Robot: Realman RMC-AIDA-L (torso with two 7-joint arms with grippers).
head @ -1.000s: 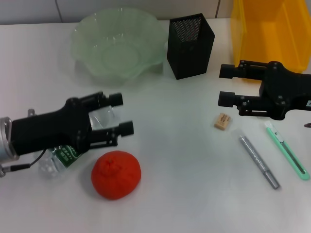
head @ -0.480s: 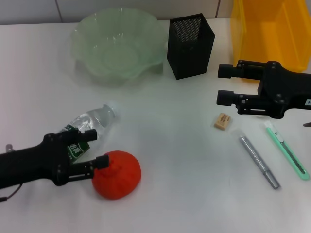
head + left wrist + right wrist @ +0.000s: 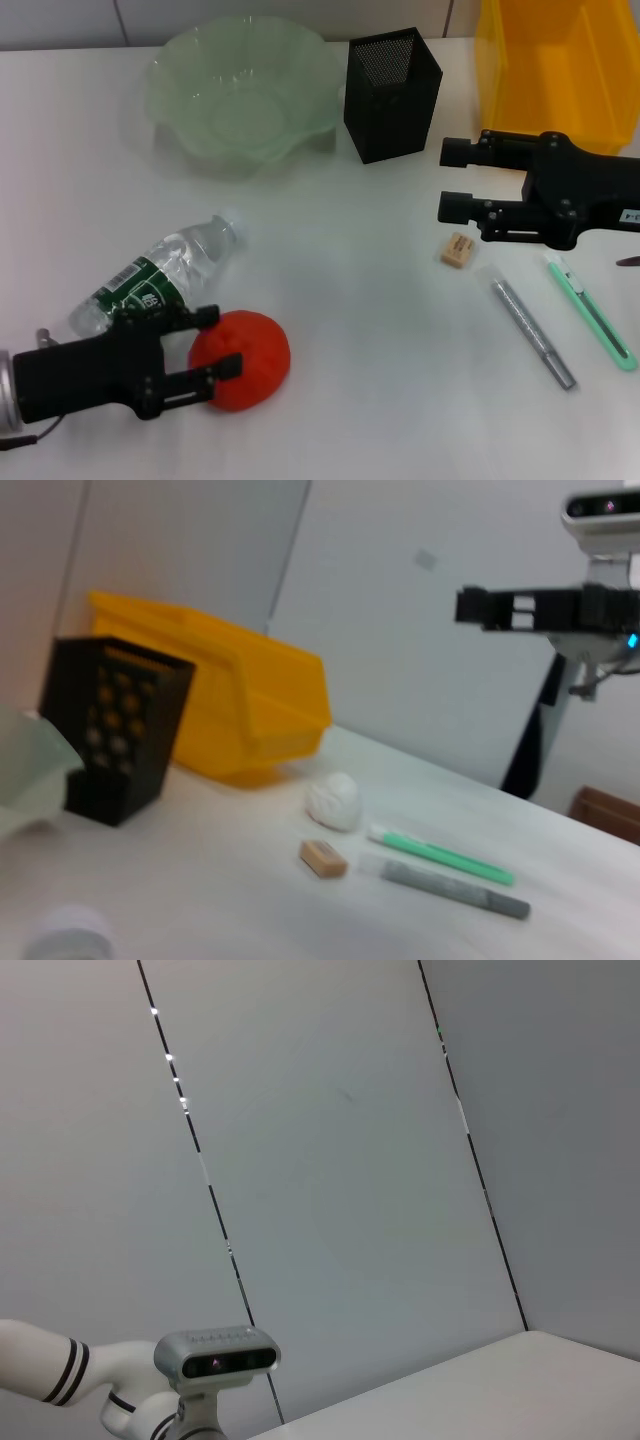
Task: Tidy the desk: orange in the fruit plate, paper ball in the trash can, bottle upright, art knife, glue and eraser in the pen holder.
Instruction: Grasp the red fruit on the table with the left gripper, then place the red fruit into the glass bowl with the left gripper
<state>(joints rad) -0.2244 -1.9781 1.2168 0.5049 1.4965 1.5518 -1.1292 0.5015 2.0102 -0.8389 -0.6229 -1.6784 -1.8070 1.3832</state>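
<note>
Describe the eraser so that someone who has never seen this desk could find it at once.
Start at the yellow bin at the far right of the white desk and come toward the robot, past the right end effector hovering there. Just below it lies the eraser, a small tan block. Its neighbours, a grey glue stick and a green art knife, are long and thin.

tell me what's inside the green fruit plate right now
Nothing shows inside the fruit plate; its bowl looks bare in the head view. The orange sits on the desk by the left gripper's open fingers.
</note>
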